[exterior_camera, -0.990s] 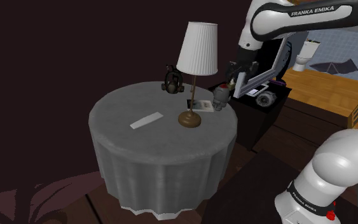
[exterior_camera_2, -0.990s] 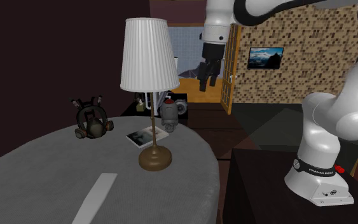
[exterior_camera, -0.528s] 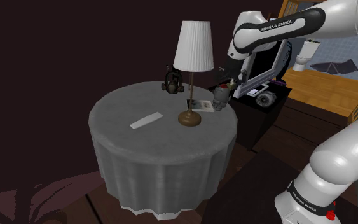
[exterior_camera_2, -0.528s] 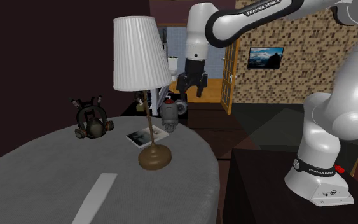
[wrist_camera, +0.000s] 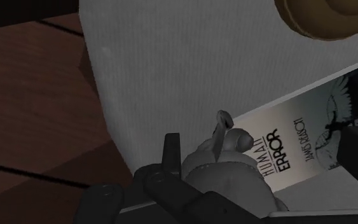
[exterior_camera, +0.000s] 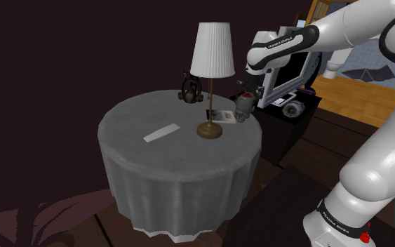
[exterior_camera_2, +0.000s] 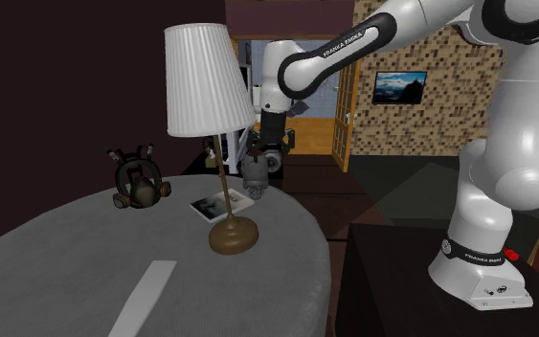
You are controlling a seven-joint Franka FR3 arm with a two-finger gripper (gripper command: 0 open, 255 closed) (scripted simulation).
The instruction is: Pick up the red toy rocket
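The toy rocket (exterior_camera: 243,107) is a stubby grey body with a small red tip. It stands upright at the edge of the round cloth-covered table (exterior_camera: 154,168), next to a book (exterior_camera: 224,115). My gripper (exterior_camera: 249,91) hangs just above it and is open. In the second exterior view the gripper (exterior_camera_2: 265,149) reaches the top of the rocket (exterior_camera_2: 255,174). In the wrist view the rocket (wrist_camera: 225,167) lies between the spread fingers (wrist_camera: 171,149) without being clasped, over the book (wrist_camera: 298,143).
A table lamp (exterior_camera: 214,52) with a white shade and brass base (exterior_camera: 209,130) stands close beside the rocket. A gas mask (exterior_camera: 190,89) sits at the table's back and a white strip (exterior_camera: 162,132) lies mid-table. A dark cabinet with a monitor (exterior_camera: 287,70) stands behind.
The arm has swung toward the table and lowered. The gripper came down from well above and beside the rocket to just over its top. The table lamp has tilted; nothing else on the table has moved.
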